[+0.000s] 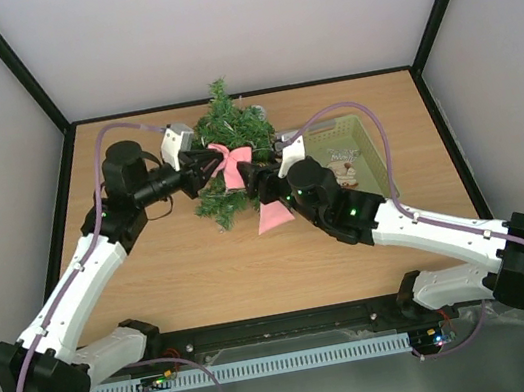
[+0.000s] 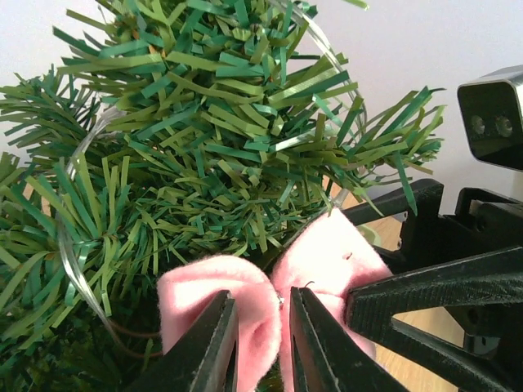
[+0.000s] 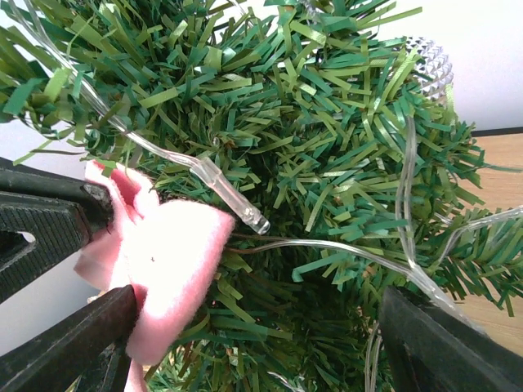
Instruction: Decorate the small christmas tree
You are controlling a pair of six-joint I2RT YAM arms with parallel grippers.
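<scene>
The left hand (image 2: 260, 347) is clenched on the middle of a pink bow (image 2: 208, 296), pressing it into the branches of the tree (image 2: 212, 155). The right hand (image 3: 257, 304) stands spread wide, branches between its fingers and nothing clearly gripped. To me this is the bow being fixed on. Next, the bow needs seating among the needles so it stays when the left hand lets go, clear of the light string (image 3: 214, 175).

The tree sits mid-bench (image 1: 205, 277), just left of the green basket (image 1: 336, 124). Its long axis runs away from the arms, tip toward the back wall. Whether it stands or leans I cannot tell.
</scene>
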